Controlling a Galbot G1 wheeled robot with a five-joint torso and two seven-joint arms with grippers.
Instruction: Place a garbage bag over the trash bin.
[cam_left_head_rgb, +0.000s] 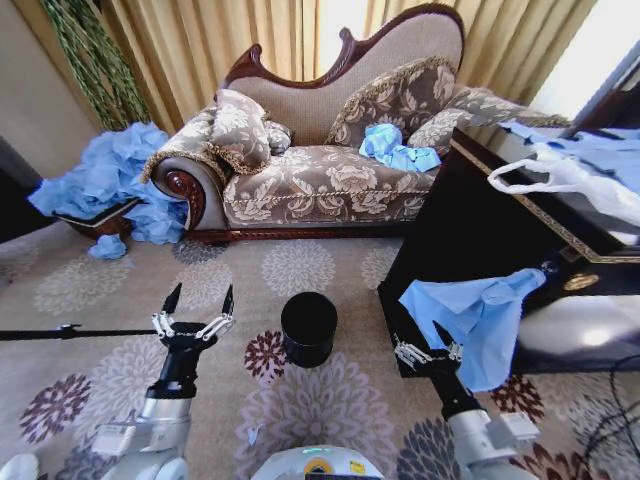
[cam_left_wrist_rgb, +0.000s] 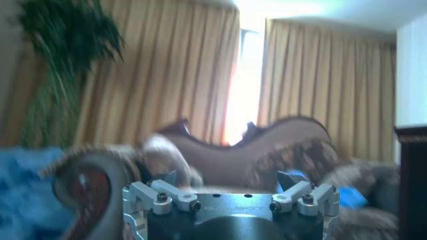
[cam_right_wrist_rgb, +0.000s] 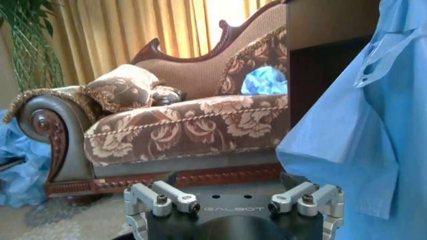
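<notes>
The small black cylindrical trash bin (cam_left_head_rgb: 308, 327) stands bare on the patterned carpet (cam_left_head_rgb: 300, 270) between the arms. The thin light-blue translucent garbage bag (cam_left_head_rgb: 478, 320) hangs limp beside the dark surface (cam_left_head_rgb: 520, 190), with the right hand (cam_left_head_rgb: 428, 348) open beside its lower left edge. The left hand (cam_left_head_rgb: 199, 303) hovers empty to the bin's left, fingers spread apart. The bag looks bunched and unopened, so it could drape over the rim without sleeving it, or slip free from so thin a pinch.
</notes>
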